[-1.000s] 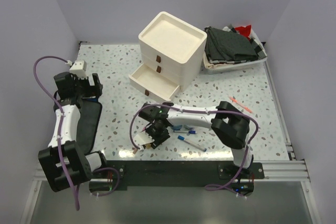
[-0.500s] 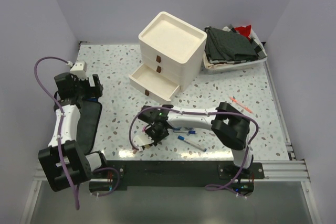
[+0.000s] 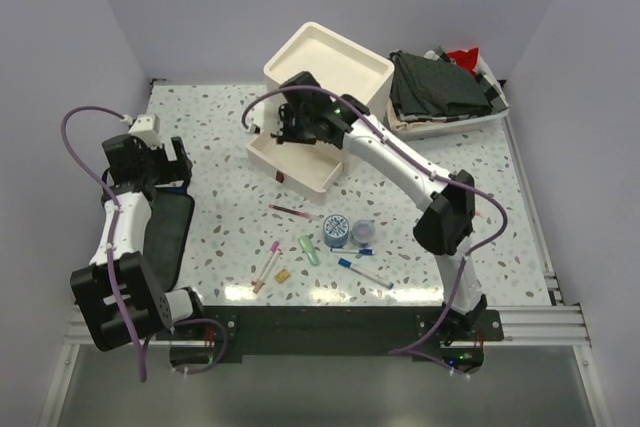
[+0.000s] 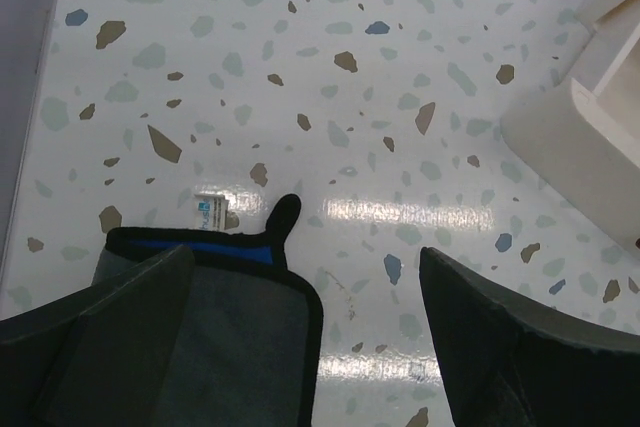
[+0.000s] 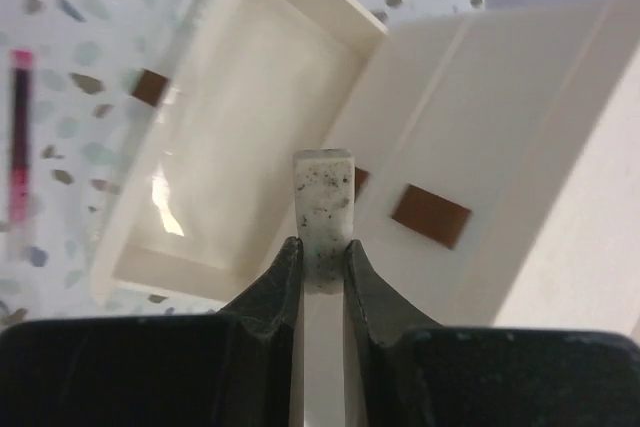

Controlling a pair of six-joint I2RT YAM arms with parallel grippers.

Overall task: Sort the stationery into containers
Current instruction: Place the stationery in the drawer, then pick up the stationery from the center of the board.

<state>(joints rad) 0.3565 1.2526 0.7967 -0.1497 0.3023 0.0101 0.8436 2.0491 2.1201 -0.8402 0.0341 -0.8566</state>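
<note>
We see bright, even overhead light; glare streaks the worktop [image 4: 420, 212], and the right wrist view blurs toward its left edge.

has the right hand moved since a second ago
Yes, the right hand went toward the far side, from in front of the cabinet to above its open bottom drawer.

Right claw [image 3: 288, 135] over open bottom drawer [image 3: 305, 172]; blue tape roll [image 3: 336, 230] nearer.
</note>
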